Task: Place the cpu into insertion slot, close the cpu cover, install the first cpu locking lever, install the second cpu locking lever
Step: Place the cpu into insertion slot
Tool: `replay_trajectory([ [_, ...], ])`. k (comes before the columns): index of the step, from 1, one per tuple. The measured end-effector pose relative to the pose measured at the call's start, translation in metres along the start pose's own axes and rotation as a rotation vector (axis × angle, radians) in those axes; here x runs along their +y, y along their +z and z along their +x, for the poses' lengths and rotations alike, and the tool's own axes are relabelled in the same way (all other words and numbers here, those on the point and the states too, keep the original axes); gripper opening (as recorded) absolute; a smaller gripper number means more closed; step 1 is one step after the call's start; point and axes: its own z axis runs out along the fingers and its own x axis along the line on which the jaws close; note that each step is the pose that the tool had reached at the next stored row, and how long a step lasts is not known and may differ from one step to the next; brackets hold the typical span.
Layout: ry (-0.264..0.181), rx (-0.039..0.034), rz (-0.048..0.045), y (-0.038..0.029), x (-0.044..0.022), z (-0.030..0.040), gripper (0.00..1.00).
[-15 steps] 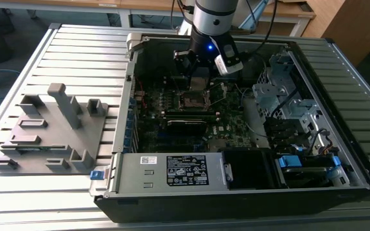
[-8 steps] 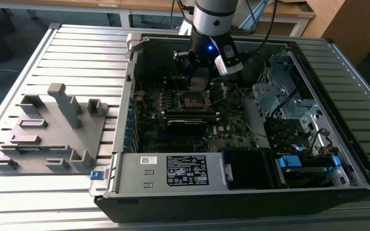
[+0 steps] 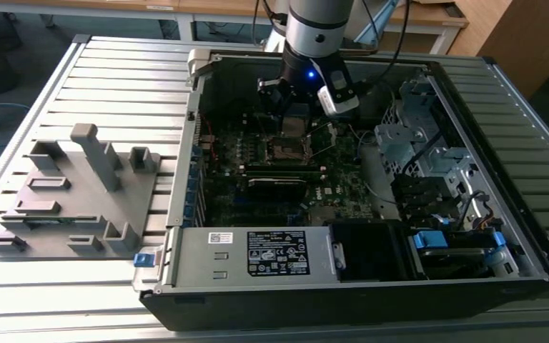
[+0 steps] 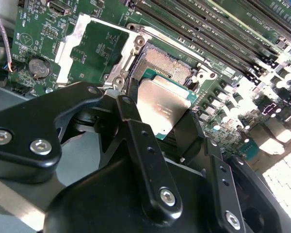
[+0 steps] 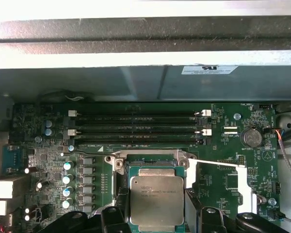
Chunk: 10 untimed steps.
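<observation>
In the second wrist view, black links of the end effector (image 4: pixel 161 115) cover the nearer edge of the cpu (image 4: pixel 164 103), and the cpu hides the part of the insertion slot (image 4: pixel 167 65) just beneath it. In the first wrist view the picture's edge cuts off the cpu between the fingers (image 5: pixel 117 217).

In the exterior view, looking down from high and well back into the open computer case (image 3: pixel 351 311). In both wrist views, looking from close above the motherboard (image 5: pixel 233 179), at different angles, sharing the cpu (image 5: pixel 156 201) and the insertion slot (image 4: pixel 165 60).
</observation>
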Motion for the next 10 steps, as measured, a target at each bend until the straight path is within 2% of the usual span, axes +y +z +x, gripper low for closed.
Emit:
replay_trajectory([
  [10,0.0,-0.0002,-0.0004,0.0063,-0.0004,-0.0001,0.54],
])
